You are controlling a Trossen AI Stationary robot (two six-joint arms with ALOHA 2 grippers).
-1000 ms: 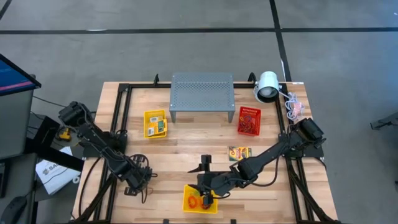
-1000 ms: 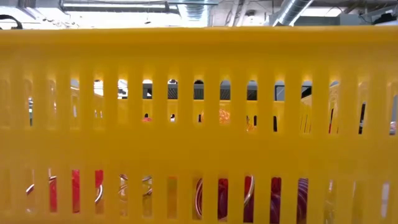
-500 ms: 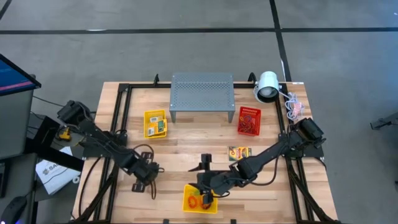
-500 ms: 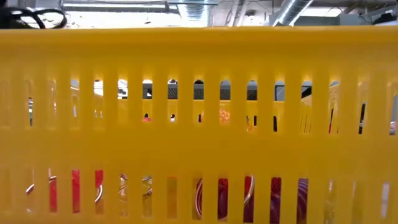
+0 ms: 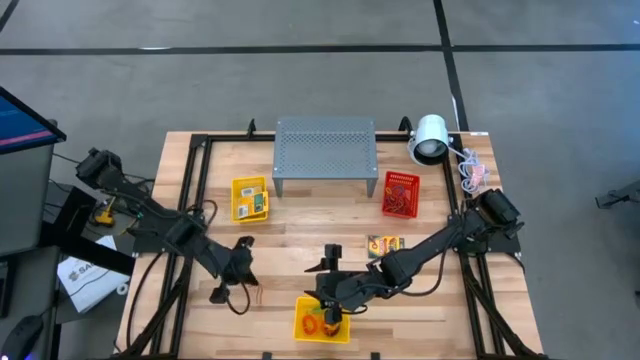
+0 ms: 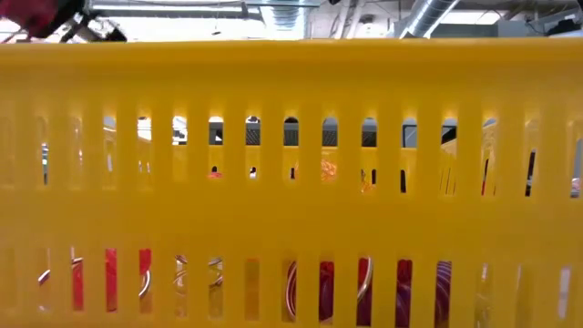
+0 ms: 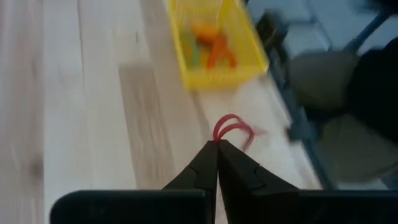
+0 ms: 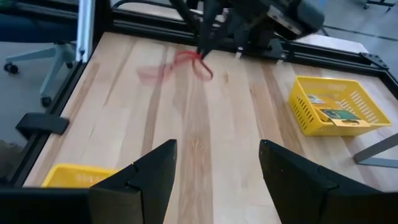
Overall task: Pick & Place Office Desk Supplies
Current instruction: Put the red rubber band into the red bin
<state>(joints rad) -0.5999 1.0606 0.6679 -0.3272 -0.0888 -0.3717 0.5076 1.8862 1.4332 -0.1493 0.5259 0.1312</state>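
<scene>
A red rubber band [image 7: 232, 128] hangs from my shut left gripper [image 5: 245, 264] over the table's near left part; it also shows as the red band [image 8: 189, 61] in the right wrist view. My right gripper [image 5: 331, 303] stands open, nothing between its fingers, over the far edge of a yellow basket [image 5: 322, 321] that holds several rubber bands [image 7: 210, 41]. Another yellow basket [image 5: 250, 198] at the left holds crayon boxes [image 8: 331, 111]. One crayon box [image 5: 386, 244] lies flat on the table. My left gripper pinches the red rubber band at one end of its loop [image 7: 217, 139] between its two fingertips. The fingers slant down from the table's left side. The rest of the loop hangs slack past the tips, lifted off the wood.
A grey perforated stand [image 5: 325, 150] is at the far middle, a white lamp [image 5: 430, 138] at the far right, a red basket [image 5: 400, 193] beside them. The near yellow basket's wall [image 6: 291, 182] fills the low view. Bare wood lies between the two grippers.
My left gripper has risen and swung toward the table's right and far side, tipping from steeply down to a shallower slant. It stayed shut, and the red rubber band has come up off the table with it.
</scene>
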